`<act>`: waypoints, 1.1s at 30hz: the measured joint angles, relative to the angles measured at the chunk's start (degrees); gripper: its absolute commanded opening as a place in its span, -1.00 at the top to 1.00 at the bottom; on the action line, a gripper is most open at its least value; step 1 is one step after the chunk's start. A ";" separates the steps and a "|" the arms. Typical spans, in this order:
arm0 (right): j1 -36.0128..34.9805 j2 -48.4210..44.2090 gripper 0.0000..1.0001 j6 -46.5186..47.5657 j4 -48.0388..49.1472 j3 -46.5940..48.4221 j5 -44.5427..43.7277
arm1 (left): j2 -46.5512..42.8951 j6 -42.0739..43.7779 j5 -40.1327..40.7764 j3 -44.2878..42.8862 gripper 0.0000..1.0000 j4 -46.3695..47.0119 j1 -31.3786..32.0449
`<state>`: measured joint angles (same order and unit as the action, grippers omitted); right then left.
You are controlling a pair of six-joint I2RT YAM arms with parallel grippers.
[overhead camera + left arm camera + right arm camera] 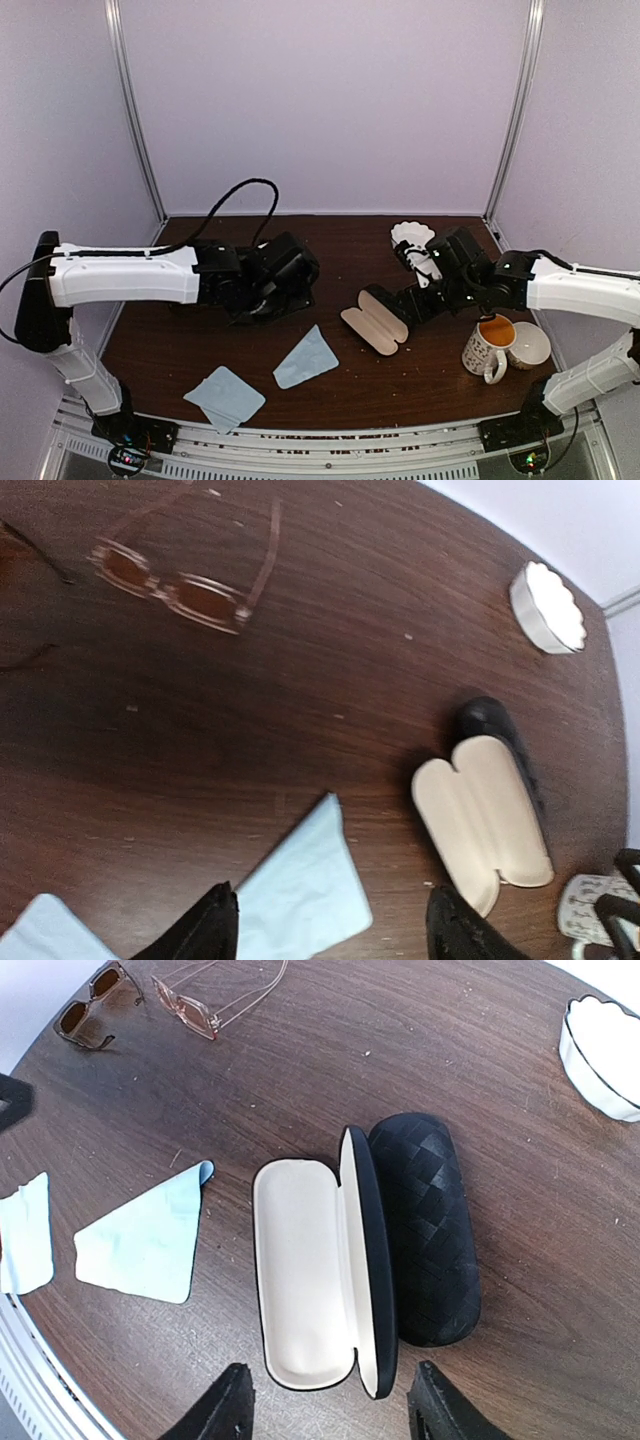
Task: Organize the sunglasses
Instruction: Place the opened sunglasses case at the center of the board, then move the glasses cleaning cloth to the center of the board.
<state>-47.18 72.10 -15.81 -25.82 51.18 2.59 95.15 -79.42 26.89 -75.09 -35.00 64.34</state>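
Copper glasses (215,1005) and dark glasses (95,1005) are lying side by side on the table (300,1080), at 11 o'clock from the open case (300,1270) in the right wrist view. The left wrist view is showing only the copper pair plainly. The top view is hiding both under the left arm. Left claw (330,940) is hanging open above a cloth (300,890). Right claw (340,1410) is hovering open and empty at the case's 6 o'clock end.
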 measured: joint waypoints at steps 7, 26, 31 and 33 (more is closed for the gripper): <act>-0.07 -0.17 -0.06 0.02 0.31 0.20 -0.33 | -9.68 1.88 15.26 4.26 -0.95 -19.06 2.56; -0.96 -2.14 -0.08 0.44 0.74 2.25 -8.07 | -34.77 47.23 1.18 30.03 -0.78 -2.16 2.45; -1.09 -4.22 -0.09 0.33 0.72 2.23 -9.29 | -32.65 53.46 -5.55 30.58 -0.72 0.81 3.78; -1.27 -4.72 -0.09 0.07 0.74 2.10 -9.81 | -30.45 55.56 -7.80 30.56 -0.68 2.27 5.20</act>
<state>-48.45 67.37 -15.75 -25.08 53.28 -7.22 64.71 -23.86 19.09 -44.53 -32.73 69.54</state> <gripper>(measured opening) 0.544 0.861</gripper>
